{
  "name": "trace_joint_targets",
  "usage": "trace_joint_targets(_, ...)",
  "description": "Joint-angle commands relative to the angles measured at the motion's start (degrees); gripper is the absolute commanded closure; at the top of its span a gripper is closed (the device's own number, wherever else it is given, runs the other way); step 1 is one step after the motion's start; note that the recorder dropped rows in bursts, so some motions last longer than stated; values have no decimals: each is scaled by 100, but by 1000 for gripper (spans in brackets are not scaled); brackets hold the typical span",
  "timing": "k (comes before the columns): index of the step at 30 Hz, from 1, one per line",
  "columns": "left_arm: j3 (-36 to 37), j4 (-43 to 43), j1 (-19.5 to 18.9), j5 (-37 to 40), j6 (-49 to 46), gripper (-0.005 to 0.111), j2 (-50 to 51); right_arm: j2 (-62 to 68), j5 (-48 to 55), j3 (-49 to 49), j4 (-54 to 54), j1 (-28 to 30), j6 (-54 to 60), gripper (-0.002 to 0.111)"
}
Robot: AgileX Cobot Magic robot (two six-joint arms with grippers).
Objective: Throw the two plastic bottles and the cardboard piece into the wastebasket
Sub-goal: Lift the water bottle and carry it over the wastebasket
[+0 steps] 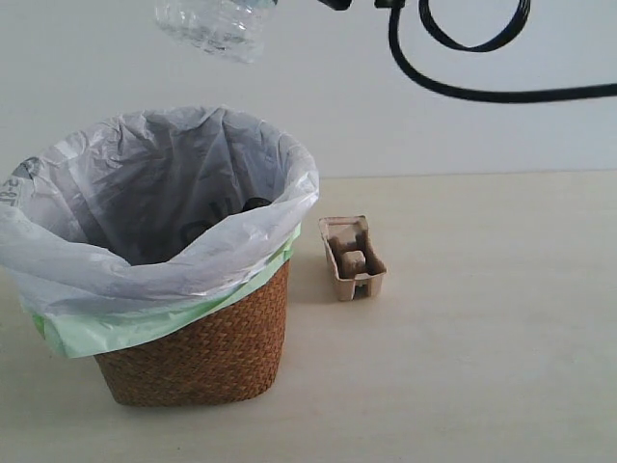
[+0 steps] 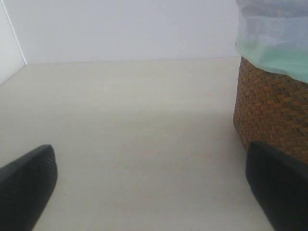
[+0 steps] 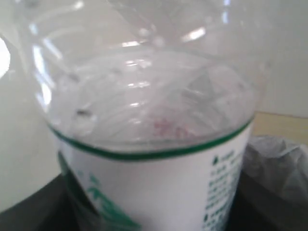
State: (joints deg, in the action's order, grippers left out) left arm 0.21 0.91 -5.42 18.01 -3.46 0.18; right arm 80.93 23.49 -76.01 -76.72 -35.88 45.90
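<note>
Now | right tool (image 3: 154, 216) clasps green-label bottle (image 1: 214, 24) over wastebasket (image 1: 207, 357) | left tool (image 2: 151, 192) spread, empty | cardboard piece (image 1: 352, 258) beside

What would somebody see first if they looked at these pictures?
The big wicker wastebasket with its puffy white bag grabs the eye first, standing on the left of the table. Right above it, at the top edge of the exterior view, a clear plastic bottle hangs in the air. Beside the basket on the right sits a small cardboard piece, not touching it.
</note>
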Motion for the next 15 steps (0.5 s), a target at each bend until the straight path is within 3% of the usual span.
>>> trace_joint_targets(1,-21,12,29,-42,50,-1,-18,36,-305,-58,2167,-5,880,108)
trace_joint_targets(2,-21,12,29,-42,50,-1,-18,36,-358,-58,2783,-5,747,108)
trace_joint_targets(4,-21,12,29,-42,50,-1,-18,36,-539,-58,5317,8,-354,108)
trace_joint_targets(7,-21,12,29,-42,50,-1,-18,36,-543,-58,9409,165,-3463,108)
trace_joint_targets(9,-21,12,29,-42,50,-1,-18,36,-105,-58,11453,408,-5858,108)
trace_joint_targets(11,-21,12,29,-42,50,-1,-18,51,566,-58,12562,503,-7821,108)
trace_joint_targets(13,-21,12,29,-42,50,-1,-18,90,1197,-58,12950,505,-9170,108)
trace_joint_targets(15,-21,12,29,-42,50,-1,-18,110,1343,-58,12607,505,-9608,108)
